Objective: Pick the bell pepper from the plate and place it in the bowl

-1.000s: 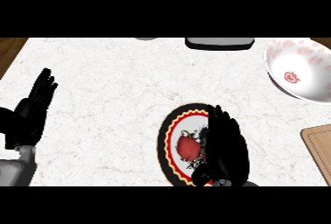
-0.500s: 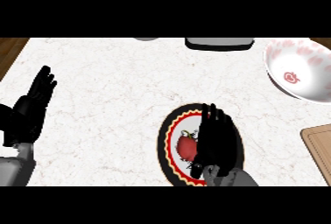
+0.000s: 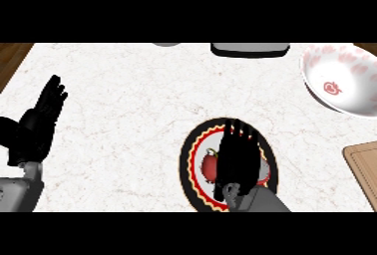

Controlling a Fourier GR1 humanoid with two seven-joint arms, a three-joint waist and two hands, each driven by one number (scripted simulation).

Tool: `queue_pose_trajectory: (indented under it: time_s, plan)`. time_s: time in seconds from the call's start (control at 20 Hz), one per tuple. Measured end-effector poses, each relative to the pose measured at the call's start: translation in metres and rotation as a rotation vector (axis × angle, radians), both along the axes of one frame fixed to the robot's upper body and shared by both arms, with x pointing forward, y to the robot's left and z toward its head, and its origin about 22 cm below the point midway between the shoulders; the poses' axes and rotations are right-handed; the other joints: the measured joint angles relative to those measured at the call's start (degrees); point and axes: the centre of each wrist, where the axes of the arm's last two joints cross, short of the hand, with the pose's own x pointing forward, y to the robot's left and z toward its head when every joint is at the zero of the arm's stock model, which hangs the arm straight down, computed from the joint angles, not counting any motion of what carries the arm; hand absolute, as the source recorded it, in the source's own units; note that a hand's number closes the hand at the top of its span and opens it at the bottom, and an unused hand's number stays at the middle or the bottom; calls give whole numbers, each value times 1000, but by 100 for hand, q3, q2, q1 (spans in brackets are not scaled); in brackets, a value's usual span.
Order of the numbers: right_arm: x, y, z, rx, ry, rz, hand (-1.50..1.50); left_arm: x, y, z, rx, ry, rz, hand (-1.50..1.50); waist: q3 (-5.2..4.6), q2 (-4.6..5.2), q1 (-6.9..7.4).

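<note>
while right robot hand covers bell pepper, bowl apart

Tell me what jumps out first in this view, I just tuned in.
The black right hand lies over the round plate with red and yellow rim at lower centre, hiding most of the red bell pepper, which peeks out at the hand's left. The white bowl with red markings waits at the upper right of the white marble counter. The black left hand rests open at the left edge, fingers up.
</note>
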Motion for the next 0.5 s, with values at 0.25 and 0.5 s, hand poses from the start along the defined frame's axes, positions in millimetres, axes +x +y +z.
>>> queue_pose_trajectory:
  time_s: [0.25,0.5]
  plan:
    - [3,-2,-10,-2,42,-15,-150,-3,2,-3,3,4,6,0,3,0,-10]
    - [-2,-1,-16,-3,48,-19,-150,-3,1,-4,1,3,5,0,3,-8,-37]
